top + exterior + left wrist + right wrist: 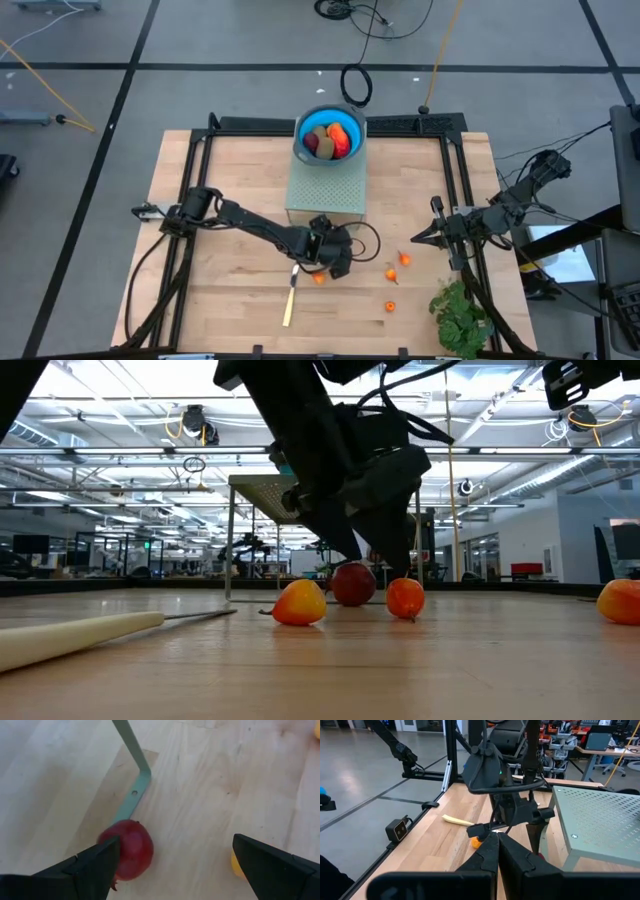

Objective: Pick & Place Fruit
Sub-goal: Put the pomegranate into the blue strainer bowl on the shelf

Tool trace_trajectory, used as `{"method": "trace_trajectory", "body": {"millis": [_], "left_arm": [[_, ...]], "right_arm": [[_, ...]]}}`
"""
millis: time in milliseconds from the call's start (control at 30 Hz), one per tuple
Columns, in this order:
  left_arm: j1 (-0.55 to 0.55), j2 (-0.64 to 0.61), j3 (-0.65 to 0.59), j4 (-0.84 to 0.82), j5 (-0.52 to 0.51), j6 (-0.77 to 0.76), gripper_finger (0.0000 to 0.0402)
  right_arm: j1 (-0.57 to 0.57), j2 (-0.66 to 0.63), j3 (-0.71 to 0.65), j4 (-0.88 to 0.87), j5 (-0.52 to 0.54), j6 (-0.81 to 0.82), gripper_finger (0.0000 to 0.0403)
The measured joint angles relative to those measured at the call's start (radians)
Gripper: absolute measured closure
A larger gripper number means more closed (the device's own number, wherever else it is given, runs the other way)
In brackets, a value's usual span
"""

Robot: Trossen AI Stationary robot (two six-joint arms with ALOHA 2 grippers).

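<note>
A pale wooden surface (230, 180) sits on a grey workshop floor, with a long glass-walled hall showing behind it in the low view. Nearest the front edge, at about six o'clock, lies a pale-handled knife (289, 300), with a leafy green bunch (460, 318) off at four o'clock. Just beyond the knife tip the left hand (333, 252) hangs low with its fingers spread wide, holding nothing; in its wrist view a dark red ball (127, 849) lies just inside one finger, beside the foot of the green stand (326, 185), while a small orange piece (238, 864) peeks past the other finger. More orange pieces (390, 274) are scattered toward three o'clock. The right hand (420, 236) waits at three o'clock, closed and empty. Farther back, at twelve o'clock, a blue bowl (305, 122) on the stand already holds a red-orange oblong (339, 137) and brownish ovals. The red ball looks smooth, hard and light, likely to roll or squirt out if pinched off-centre, so my judgement is to shift until it sits midway between the fingers and close gently across its widest part.
</note>
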Motion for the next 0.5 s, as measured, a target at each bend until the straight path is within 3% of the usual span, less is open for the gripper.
{"method": "trace_trajectory", "body": {"millis": [500], "left_arm": [[0.0,0.0,0.0,-0.001,-0.044,0.004,0.0016]], "right_arm": [[0.0,0.0,0.0,0.0,0.0,-0.001,0.0403]]}}
